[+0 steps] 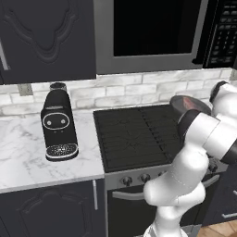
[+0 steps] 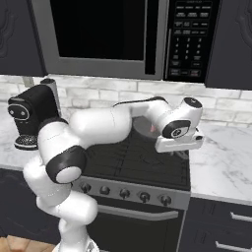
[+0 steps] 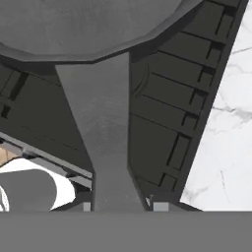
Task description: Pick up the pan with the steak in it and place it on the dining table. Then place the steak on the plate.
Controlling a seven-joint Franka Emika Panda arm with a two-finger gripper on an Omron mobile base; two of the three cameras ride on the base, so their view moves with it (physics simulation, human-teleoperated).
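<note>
The dark grey pan (image 1: 190,104) is held up in the air above the black stove (image 1: 134,136), partly hidden behind my arm. The pinkish steak (image 2: 153,129) shows as a small patch inside the pan (image 2: 141,129). In the hand view the pan's straight handle (image 3: 106,133) runs from the bowl (image 3: 74,29) at the top down between my fingertips. My gripper (image 3: 120,206) is shut on that handle. From the right base view, the gripper (image 2: 178,143) hangs low over the stove's right side. The dining table and the plate are out of view.
A black coffee machine (image 1: 58,125) stands on the marble counter (image 1: 23,157) left of the stove. More marble counter (image 2: 221,162) lies to the stove's right. A microwave (image 2: 108,34) hangs above the stove, and a brick wall (image 1: 129,88) runs behind it.
</note>
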